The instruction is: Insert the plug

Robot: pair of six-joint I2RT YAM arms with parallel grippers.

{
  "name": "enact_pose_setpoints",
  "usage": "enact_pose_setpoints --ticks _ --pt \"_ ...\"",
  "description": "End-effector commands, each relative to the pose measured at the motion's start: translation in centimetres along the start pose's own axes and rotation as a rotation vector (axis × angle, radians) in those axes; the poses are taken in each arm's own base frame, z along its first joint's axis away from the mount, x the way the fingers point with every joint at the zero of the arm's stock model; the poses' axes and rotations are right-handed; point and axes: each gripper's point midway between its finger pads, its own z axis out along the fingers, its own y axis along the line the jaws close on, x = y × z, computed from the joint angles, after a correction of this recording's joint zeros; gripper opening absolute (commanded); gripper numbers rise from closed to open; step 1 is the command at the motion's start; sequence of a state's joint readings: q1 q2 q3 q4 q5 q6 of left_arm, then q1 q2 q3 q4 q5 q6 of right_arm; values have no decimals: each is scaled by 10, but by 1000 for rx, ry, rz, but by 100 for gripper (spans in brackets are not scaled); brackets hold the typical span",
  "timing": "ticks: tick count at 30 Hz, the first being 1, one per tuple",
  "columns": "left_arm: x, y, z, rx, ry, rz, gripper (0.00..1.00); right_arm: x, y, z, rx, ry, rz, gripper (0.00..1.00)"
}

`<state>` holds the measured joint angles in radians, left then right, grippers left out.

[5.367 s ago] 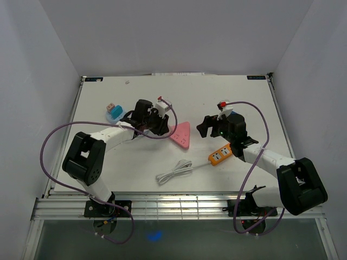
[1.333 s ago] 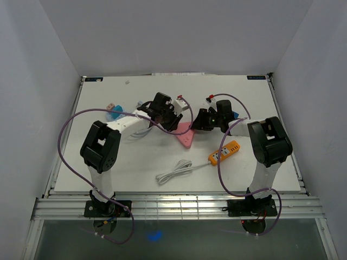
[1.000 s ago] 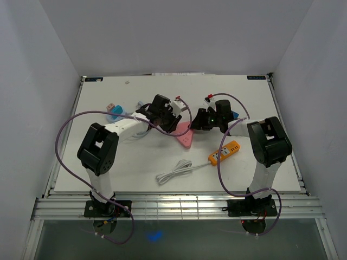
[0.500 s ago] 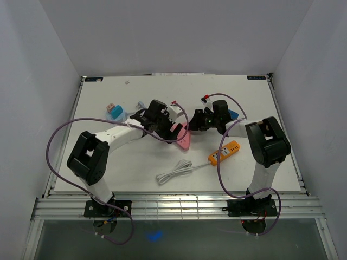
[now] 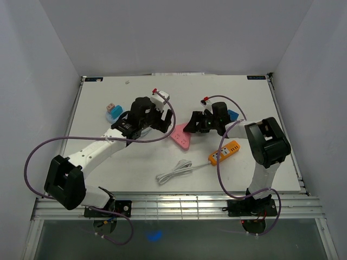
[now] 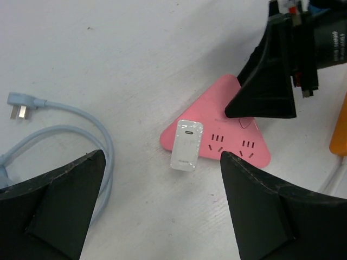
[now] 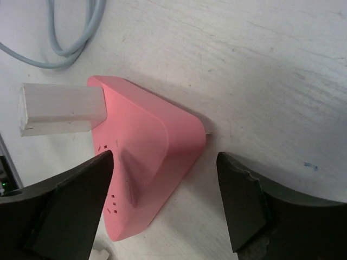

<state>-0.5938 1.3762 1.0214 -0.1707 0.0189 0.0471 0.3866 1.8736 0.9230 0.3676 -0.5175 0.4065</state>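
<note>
White plug stands seated in pink socket block, centre of left wrist view; looks light, rigid, slick, so pinch its broad flat faces; left gripper and right gripper both spread, holding nothing.

Both arms look alike, the left arm and the right arm: white tubes between chunky black joints. A thin purple cable hangs off each in a loose loop, running down to a black base. A small white block with a red tip sits on each wrist. The jaws are matte black wedges with rough edges.
</note>
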Motion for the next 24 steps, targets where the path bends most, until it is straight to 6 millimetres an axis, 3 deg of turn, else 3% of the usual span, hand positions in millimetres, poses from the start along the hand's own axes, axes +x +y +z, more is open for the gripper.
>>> enact_pose_setpoints --ticks 1,4,6,16,19,20,22,24 --pt "-12 29 -11 -136 -53 -144 98 -15 7 -8 13 -48 -63 86" --pt "-18 31 -15 -133 -80 -180 98 -23 9 -15 33 -69 -81 98" --pt "-19 34 -18 -143 -78 -194 98 -33 7 -24 76 -102 -98 90" --pt "-29 31 -34 -132 -99 -217 98 -69 -26 -93 364 -251 -139 89" --pt "-31 29 -35 -127 -103 -232 98 -79 -43 -115 523 -277 -101 89" --pt "-32 29 -36 -122 -106 -235 98 -84 -57 -125 621 -299 -80 89" --pt "-32 28 -37 -118 -108 -241 98 -77 -71 -136 711 -263 -28 89" --pt "-34 27 -39 -115 -114 -242 98 -82 -86 -150 828 -286 11 89"
